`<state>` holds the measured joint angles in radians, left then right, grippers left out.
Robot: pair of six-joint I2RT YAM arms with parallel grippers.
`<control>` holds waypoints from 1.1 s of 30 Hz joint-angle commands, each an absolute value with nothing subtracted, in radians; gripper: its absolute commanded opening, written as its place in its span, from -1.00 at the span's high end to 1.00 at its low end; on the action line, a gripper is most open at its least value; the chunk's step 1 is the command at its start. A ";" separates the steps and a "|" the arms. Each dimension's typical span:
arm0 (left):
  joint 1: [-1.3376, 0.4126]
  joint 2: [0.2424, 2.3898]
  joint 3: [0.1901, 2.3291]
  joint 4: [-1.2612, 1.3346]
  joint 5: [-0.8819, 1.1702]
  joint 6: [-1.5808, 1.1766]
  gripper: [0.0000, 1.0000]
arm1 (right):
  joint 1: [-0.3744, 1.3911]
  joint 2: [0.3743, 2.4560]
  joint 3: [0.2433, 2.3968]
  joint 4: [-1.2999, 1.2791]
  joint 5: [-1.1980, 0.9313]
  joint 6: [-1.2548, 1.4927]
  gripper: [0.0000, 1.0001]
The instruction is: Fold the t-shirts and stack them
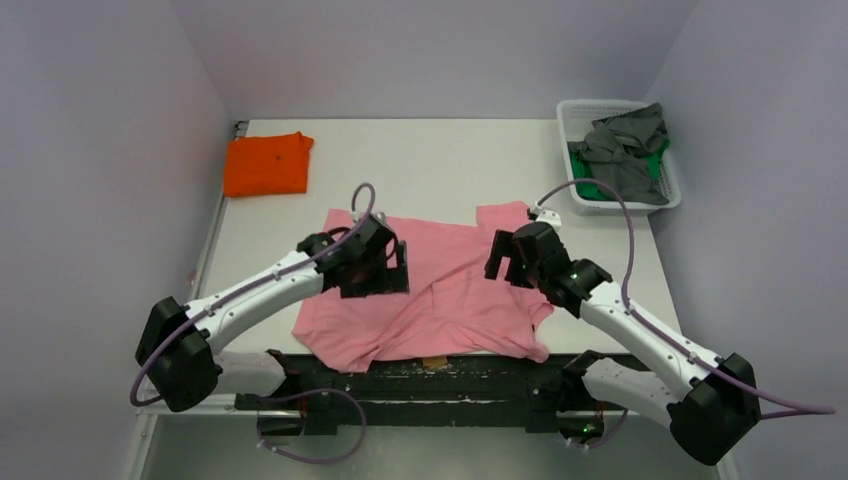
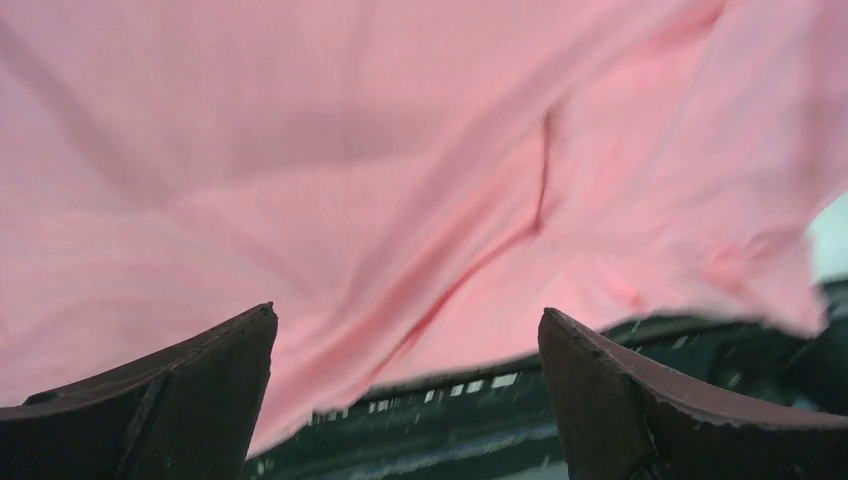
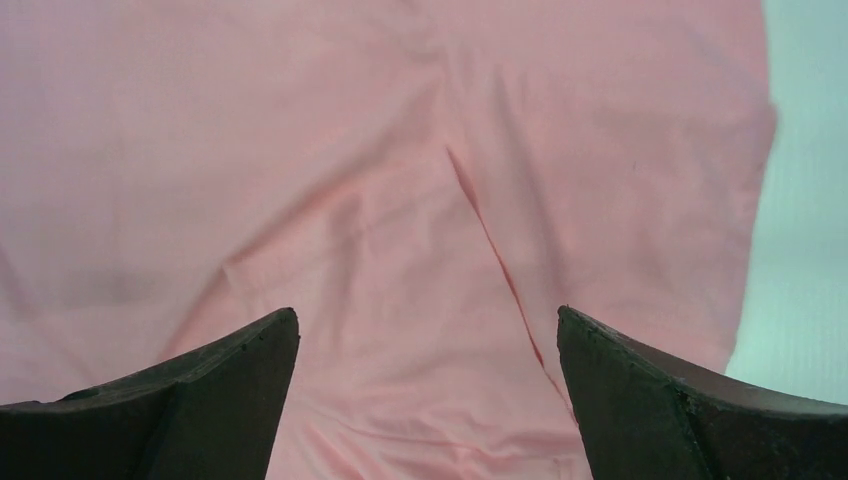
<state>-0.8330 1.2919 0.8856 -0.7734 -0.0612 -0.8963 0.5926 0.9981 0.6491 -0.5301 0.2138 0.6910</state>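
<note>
A light pink t-shirt (image 1: 450, 290) lies spread and wrinkled across the middle of the table, its near hem at the front edge. My left gripper (image 1: 398, 268) hovers open over the shirt's left part; pink cloth (image 2: 400, 180) fills its wrist view, nothing between the fingers. My right gripper (image 1: 503, 262) hovers open over the shirt's right part, with pink cloth (image 3: 400, 200) below it. A folded bright orange t-shirt (image 1: 266, 163) lies at the back left. A grey t-shirt (image 1: 625, 145) and a green one (image 1: 597, 188) lie bunched in the basket.
A white plastic basket (image 1: 672, 195) stands at the back right corner of the table. A black rail (image 1: 430, 385) runs along the table's near edge between the arm bases. White walls close in the sides and back.
</note>
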 commanded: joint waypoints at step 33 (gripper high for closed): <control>-0.094 2.149 1.767 -0.771 0.110 -0.646 -1.00 | 0.433 1.103 0.793 -0.337 0.285 0.589 -0.91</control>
